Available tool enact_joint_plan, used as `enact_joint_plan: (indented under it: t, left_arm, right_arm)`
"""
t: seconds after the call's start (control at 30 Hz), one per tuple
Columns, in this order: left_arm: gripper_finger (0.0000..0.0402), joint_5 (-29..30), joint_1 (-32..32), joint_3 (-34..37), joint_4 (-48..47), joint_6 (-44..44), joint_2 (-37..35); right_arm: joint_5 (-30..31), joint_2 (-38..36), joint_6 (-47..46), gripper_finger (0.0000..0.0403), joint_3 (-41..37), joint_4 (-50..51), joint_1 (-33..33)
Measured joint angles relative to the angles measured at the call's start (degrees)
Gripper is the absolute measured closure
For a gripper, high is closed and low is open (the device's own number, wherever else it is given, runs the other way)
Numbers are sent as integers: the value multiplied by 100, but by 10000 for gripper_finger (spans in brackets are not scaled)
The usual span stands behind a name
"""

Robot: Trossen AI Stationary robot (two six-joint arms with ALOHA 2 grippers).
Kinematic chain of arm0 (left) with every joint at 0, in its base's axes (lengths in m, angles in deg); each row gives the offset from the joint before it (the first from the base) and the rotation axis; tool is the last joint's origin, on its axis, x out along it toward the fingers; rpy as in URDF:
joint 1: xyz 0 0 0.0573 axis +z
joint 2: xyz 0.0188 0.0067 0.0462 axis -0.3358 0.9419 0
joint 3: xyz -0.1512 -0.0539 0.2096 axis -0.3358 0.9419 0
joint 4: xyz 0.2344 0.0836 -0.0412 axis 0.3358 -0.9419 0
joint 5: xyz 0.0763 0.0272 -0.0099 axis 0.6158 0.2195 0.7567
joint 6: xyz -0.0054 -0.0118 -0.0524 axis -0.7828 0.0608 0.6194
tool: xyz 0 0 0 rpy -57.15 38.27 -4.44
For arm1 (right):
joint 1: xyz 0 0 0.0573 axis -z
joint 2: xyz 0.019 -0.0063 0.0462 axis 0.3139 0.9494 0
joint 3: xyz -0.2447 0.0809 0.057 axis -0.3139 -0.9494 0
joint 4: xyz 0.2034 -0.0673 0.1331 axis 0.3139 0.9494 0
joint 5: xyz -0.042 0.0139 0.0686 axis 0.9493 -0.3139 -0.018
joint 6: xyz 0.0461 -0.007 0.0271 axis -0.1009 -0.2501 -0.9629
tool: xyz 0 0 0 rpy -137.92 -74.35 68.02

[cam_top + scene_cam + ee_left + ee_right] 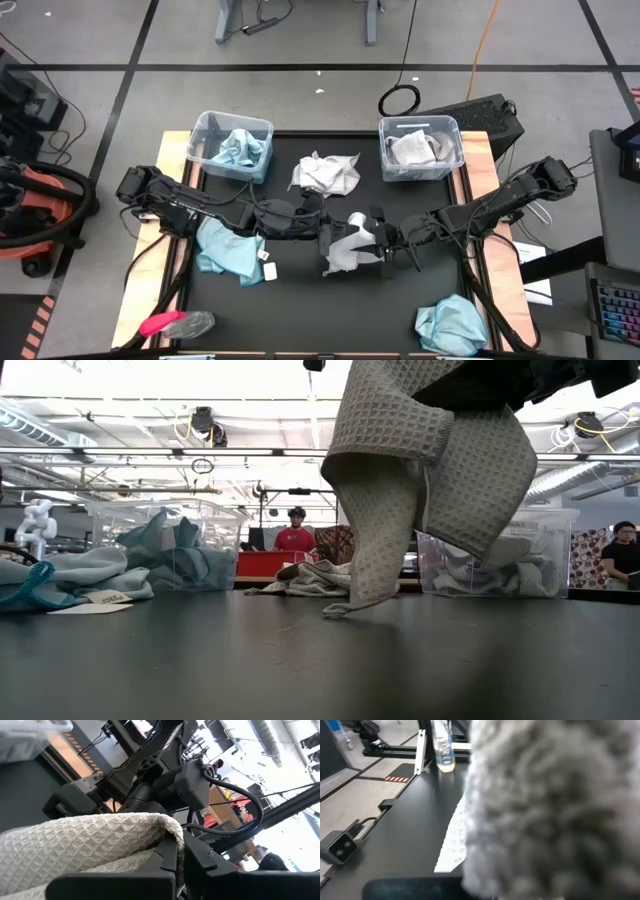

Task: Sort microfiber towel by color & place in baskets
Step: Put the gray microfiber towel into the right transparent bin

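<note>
Midway through the sort, both dark arms meet at the middle of the black table, holding a pale grey-white waffle-weave towel (pixel 345 245) off the surface between them. The left gripper (pixel 318 228) pinches the cloth's upper fold, as the left wrist view shows, and the right gripper (pixel 378 236) looks closed on the same cloth from the other side, its camera all but smothered by it. Seen from table height, the towel hangs in a drape with only its lowest corner brushing the table.

Part of the work appears done. The clear plastic tub at far left (pixel 232 146) already holds a light teal-blue cloth (pixel 240 148), and its twin at far right (pixel 420 148) holds a pale grey-white one (pixel 410 148).

Several remain. Another crumpled grey-white towel (pixel 326 174) lies between the two tubs, a teal-blue towel (pixel 230 250) sits left of centre under the left arm, and a second teal-blue one (pixel 452 324) waits at the near right edge. By colour, the held towel would seem bound for the far-right tub.
</note>
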Motion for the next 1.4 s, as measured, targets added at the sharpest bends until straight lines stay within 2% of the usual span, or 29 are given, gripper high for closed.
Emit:
enact_joint_plan:
  t: [0.5,0.77,1.0,1.17,1.4]
  left_arm:
    - [384,26,27,0,-539,353,-2]
    - [310,367,32,0,-644,350,-2]
    - [246,391,89,0,-719,353,-2]
    - [220,347,212,0,-722,353,-4]
    - [209,-119,417,0,-1041,349,-131]
  right_arm:
    - [-91,-2,-59,402,0,366,-2]
    - [-89,-24,-142,402,0,468,-49]
    - [-84,-26,-264,403,0,552,-149]
    - [-58,-108,-357,403,0,654,-240]
    - [-40,-518,-459,403,0,1039,-267]
